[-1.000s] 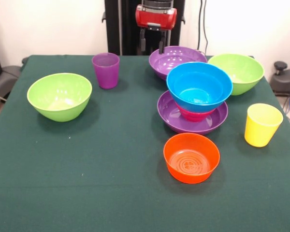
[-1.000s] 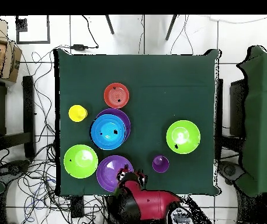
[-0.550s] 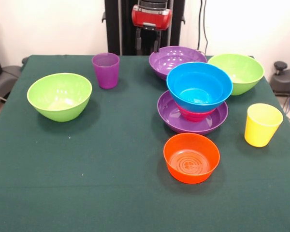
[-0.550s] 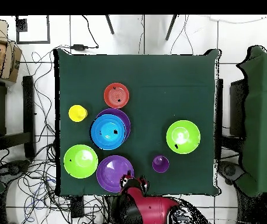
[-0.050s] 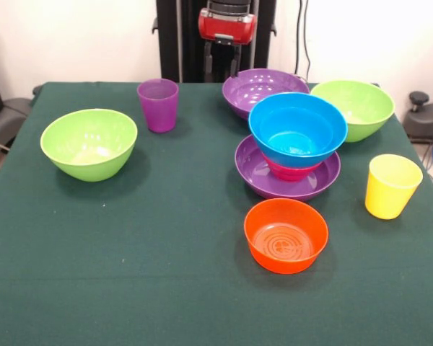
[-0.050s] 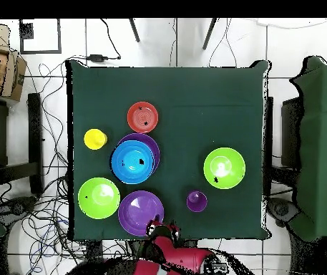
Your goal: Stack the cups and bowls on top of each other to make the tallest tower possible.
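Note:
The tower stands right of centre: a wide purple bowl (image 5: 254, 173) (image 6: 154, 143) as base, a small red-pink bowl (image 5: 289, 172) in it, and a large blue bowl (image 5: 297, 130) (image 6: 132, 162) on top. Loose on the cloth are an orange bowl (image 5: 285, 235) (image 6: 142, 117), a second purple bowl (image 5: 263, 88) (image 6: 140, 212), two lime green bowls (image 5: 89, 143) (image 5: 352, 108) (image 6: 224, 167) (image 6: 99, 198), a purple cup (image 5: 158, 105) (image 6: 197, 200) and a yellow cup (image 5: 392, 186) (image 6: 94, 138). My gripper (image 5: 222, 69) (image 6: 163, 229) hangs open and empty at the table's far edge, just behind the loose purple bowl.
A dark green cloth covers the table (image 5: 166, 274) (image 6: 209, 93). Cables lie on the floor around it, and green-covered tables (image 6: 323, 143) stand at both sides in the overhead view.
The gripper has drawn back from the rim of the loose purple bowl toward the table's edge and sunk slightly. No cup or bowl has moved.

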